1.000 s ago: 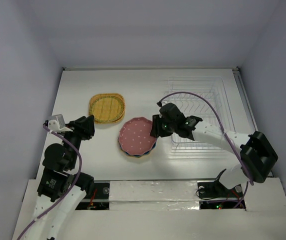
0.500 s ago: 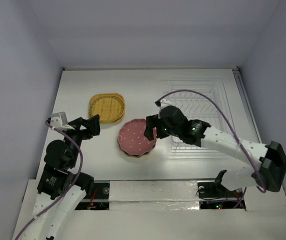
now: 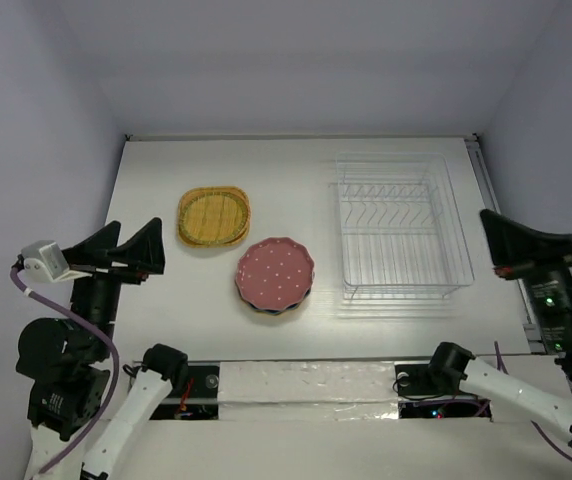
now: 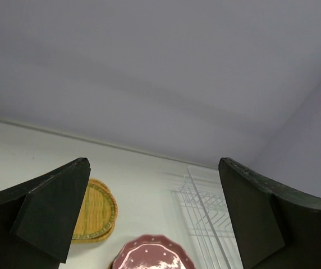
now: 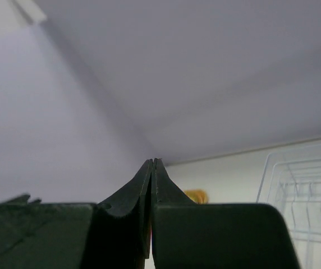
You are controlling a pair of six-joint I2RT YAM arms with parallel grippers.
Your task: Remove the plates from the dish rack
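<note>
The dish rack [image 3: 403,291] is formed of thin, glossy clear-white wire. A woven, matt texture is shown by the tan plates [image 3: 214,215]; the dusty-red dotted plate [image 3: 274,272] is finished smooth. The table [image 3: 266,180] is surfaced matt white.

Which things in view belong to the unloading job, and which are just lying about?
Job:
clear wire dish rack
tan woven rounded-square plates
round dotted plates, stacked, dusty red on top

Not the job:
white table
grey walls

Pale lavender walls [image 3: 296,60] enclose a white table [image 3: 266,180]; lighting seems evenly diffuse.
</note>
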